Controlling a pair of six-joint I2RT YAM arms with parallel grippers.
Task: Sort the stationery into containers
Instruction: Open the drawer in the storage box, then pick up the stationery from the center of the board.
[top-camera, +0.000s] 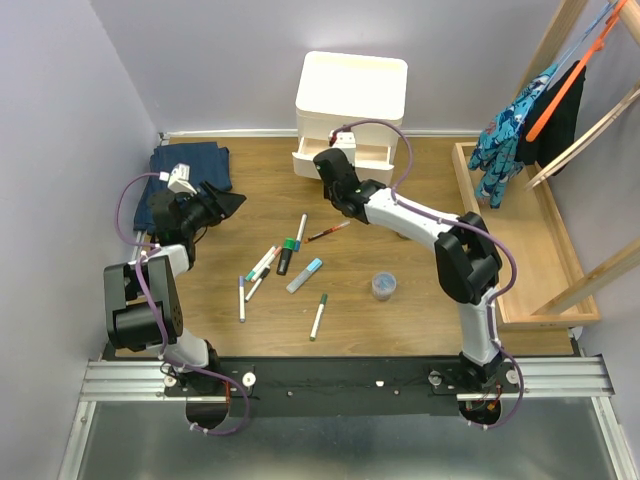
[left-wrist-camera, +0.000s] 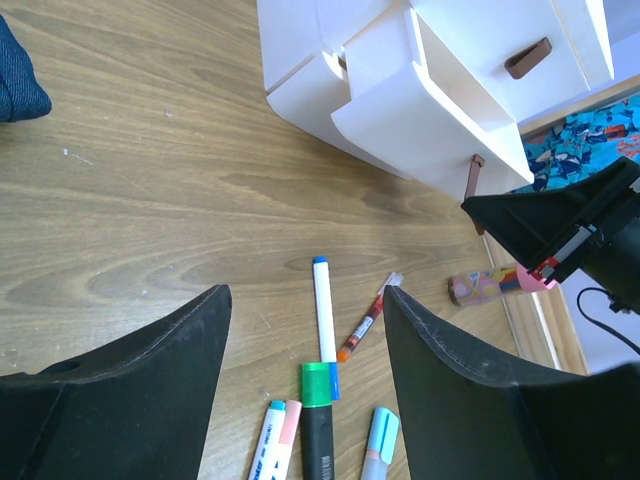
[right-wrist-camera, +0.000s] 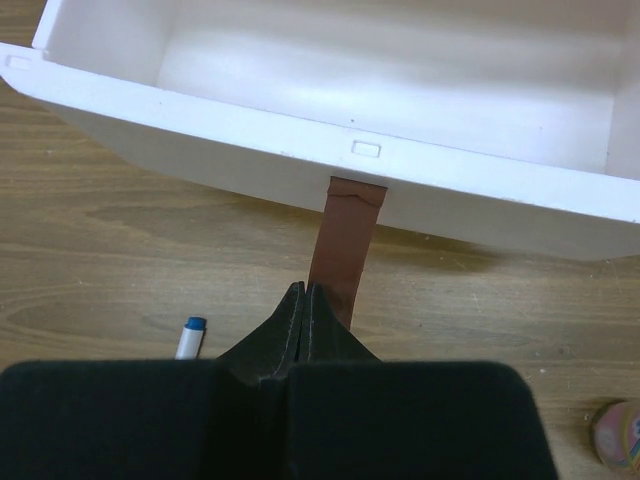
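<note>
While none of the stock is yet stored, all of it lies at mid-bench (top-camera: 400, 325): pens (top-camera: 318, 315) and markers (top-camera: 288, 256) in a loose fan, and a small clear jar (top-camera: 384, 286) apart to their right.

Pens and markers: light and stiff, with smooth round barrels likely to roll. Best taken across the mid-barrel, away from the cap. Several lie touching or crossed, so an outlying one looks the easier first pick.

Jar: light, probably slippery and somewhat fragile. Take gently across the wall.

Destination: cream cabinet (top-camera: 350, 85) at the far side, its middle drawer (right-wrist-camera: 300, 140) standing out, with no stationery in the part that shows.

Left jaws: released, standing wide, aimed toward the pens, holding nothing.

Right jaws: clenched tight at the drawer's brown handle (right-wrist-camera: 347, 235). Whether the strap is pinched or merely lies beside them cannot be told.

Obscured: the drawer's corners are cut off, and the right arm covers part of the cabinet front. A small patterned round thing (right-wrist-camera: 615, 435) at the edge of the right wrist view is unidentified.
</note>
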